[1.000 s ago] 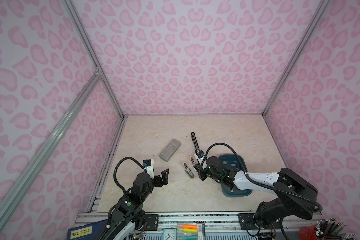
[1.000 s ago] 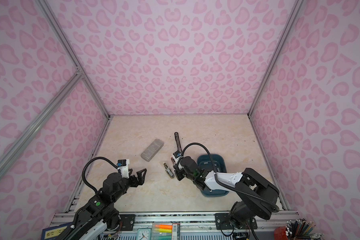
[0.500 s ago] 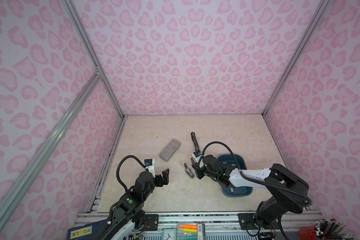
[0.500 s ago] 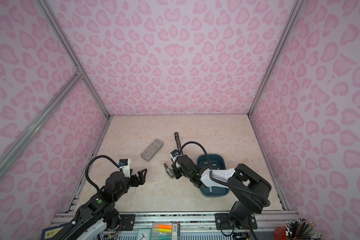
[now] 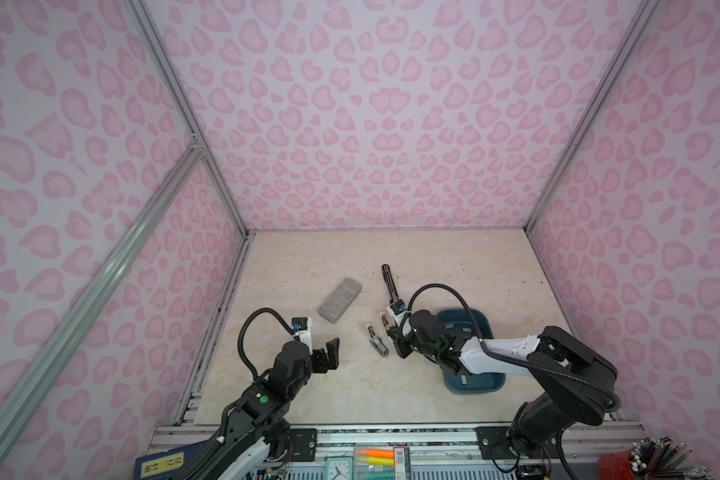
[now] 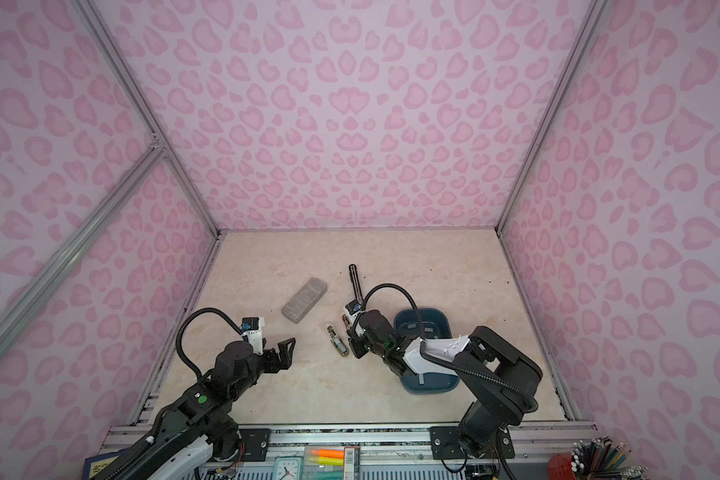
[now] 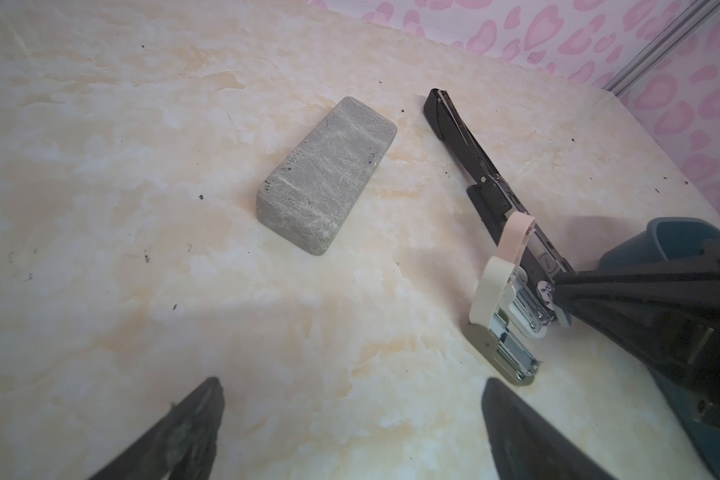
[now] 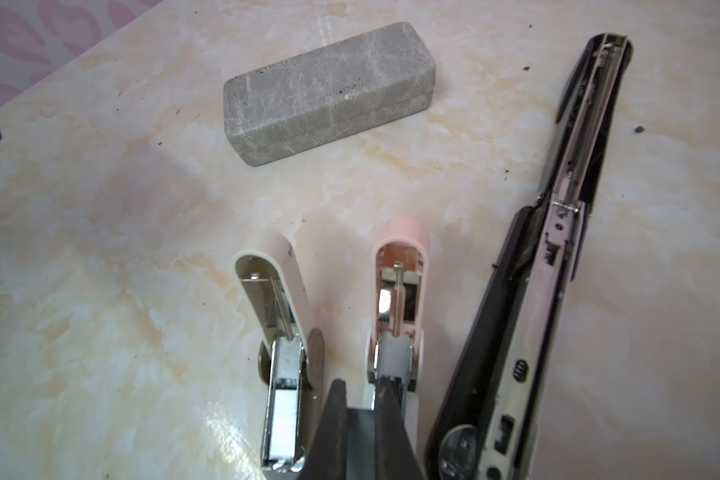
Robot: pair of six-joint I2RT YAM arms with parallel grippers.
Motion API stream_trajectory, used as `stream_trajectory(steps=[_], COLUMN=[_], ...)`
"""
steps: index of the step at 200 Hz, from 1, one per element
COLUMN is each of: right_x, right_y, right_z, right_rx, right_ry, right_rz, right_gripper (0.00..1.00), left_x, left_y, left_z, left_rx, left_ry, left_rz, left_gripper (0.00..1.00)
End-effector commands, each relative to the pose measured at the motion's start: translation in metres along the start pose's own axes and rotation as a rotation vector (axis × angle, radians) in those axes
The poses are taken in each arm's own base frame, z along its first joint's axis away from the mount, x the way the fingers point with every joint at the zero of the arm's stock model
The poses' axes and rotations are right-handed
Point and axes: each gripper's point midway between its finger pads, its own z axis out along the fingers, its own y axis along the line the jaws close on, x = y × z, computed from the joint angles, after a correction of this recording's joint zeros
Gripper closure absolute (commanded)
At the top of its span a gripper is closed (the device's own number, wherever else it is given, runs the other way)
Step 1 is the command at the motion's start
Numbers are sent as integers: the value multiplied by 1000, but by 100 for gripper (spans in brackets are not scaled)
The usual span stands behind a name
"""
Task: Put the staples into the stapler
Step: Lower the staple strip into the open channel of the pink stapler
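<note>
The job looks partly done. In the right wrist view the cream stapler (image 8: pixel 285 316) lies open with a silver strip seated in its channel. The pink stapler (image 8: pixel 400 266) just beside it is open too. The right gripper (image 8: pixel 362 395), jaws pressed together, has its tips at the pink stapler's channel; whether it pinches a strip there I cannot tell. The black stapler (image 8: pixel 558 270), folded out flat, shows no strip that I can make out, so I judge it unfilled. In both top views all three lie to the right of the block (image 5: pixel 340 300), the two small ones nearer the robot. Only the top views show spare staples (image 5: pixel 463 379) in the tray (image 5: pixel 481 386), beyond the staplers from the block. The left gripper (image 7: pixel 352 395), spread wide and empty, hovers on the robot's side of the block.
</note>
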Motion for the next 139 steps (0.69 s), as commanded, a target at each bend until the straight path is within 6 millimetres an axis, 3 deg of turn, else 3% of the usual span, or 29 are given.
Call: stream_trajectory(steps=[1,139], right_x=[-6,-2], right_y=[4,-3], right_z=[2,11], right_rx=[-19,-37], right_ry=[-24,-17], right_rz=[-9,6], right_gripper=[98,98], left_x=[-15,-9], left_y=[-6,-12], left_z=[-1,8], left_rx=[11,-9], left_ry=[-46,11], left_rz=[-5,44], left_gripper=[2,2])
